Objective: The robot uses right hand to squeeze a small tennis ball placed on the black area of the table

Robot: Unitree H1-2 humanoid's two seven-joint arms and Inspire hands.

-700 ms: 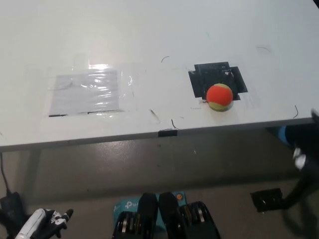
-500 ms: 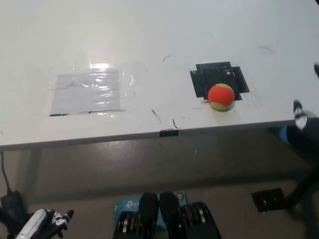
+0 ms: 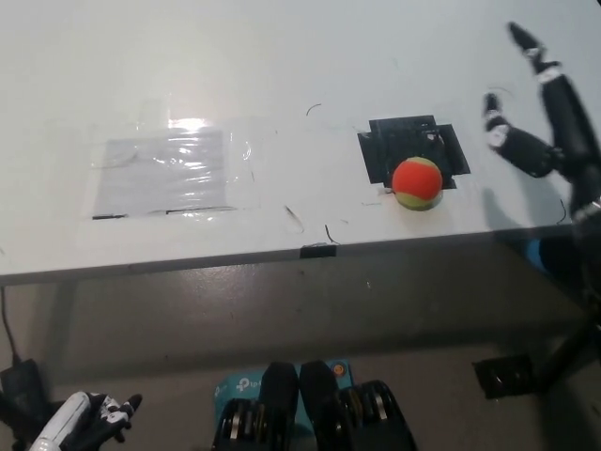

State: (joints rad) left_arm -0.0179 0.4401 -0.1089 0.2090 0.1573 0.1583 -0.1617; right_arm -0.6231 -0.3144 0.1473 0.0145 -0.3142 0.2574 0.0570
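Note:
An orange and yellow-green tennis ball sits on the front edge of the black taped patch on the white table. My black right hand is raised over the table's right edge, open with fingers spread, well to the right of the ball and not touching it. My white left hand rests low at the bottom left, below the table; how its fingers stand is not clear.
A clear plastic sheet is taped to the table at the left. The table's front edge runs across the middle. Below it lie grey floor, a blue box and a black floor plate.
My right hand has risen from below the table's right edge to above the tabletop, its fingers now spread. The ball and left hand have not moved.

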